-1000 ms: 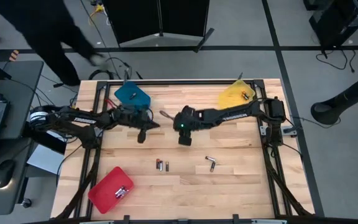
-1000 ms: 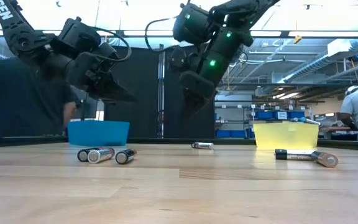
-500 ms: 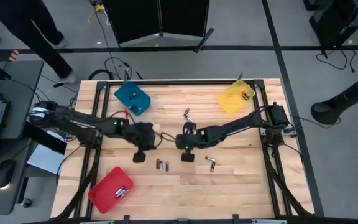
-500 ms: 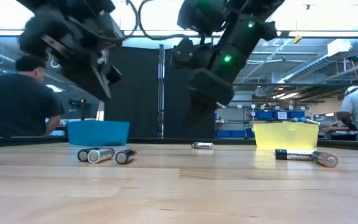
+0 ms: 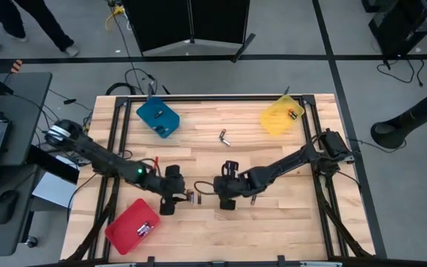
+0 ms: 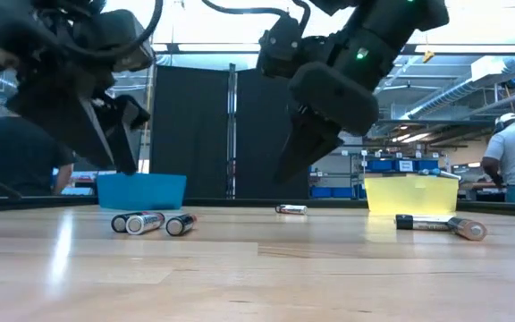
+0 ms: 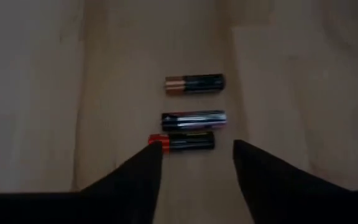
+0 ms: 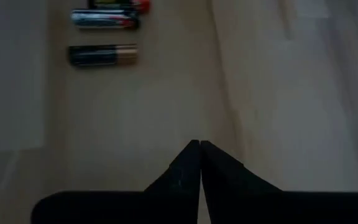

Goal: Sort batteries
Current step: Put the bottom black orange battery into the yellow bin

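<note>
Three batteries [image 5: 192, 196] lie side by side on the wooden table, also seen in the left wrist view [image 7: 193, 119] and the right wrist view [image 8: 102, 55]. My left gripper [image 5: 170, 200] hovers open just left of them. Its fingers [image 7: 148, 167] stand either side of the nearest, red-ended battery [image 7: 182, 142] without touching it. My right gripper [image 5: 224, 197] hangs shut [image 8: 199, 149] just right of the three, above the table. Two batteries lie farther back. Two more batteries [image 6: 441, 224] lie to the right.
A blue tray [image 5: 158, 117] stands at the far left. A yellow tray [image 5: 279, 119] at the far right holds a battery. A red tray [image 5: 128, 222] at the near left holds batteries. People stand in the room beyond the table.
Both grippers have swung from the table's far middle toward its near edge. They have come down on either side of the three batteries. My left gripper has tipped more steeply downward and has opened. The batteries have not moved.
</note>
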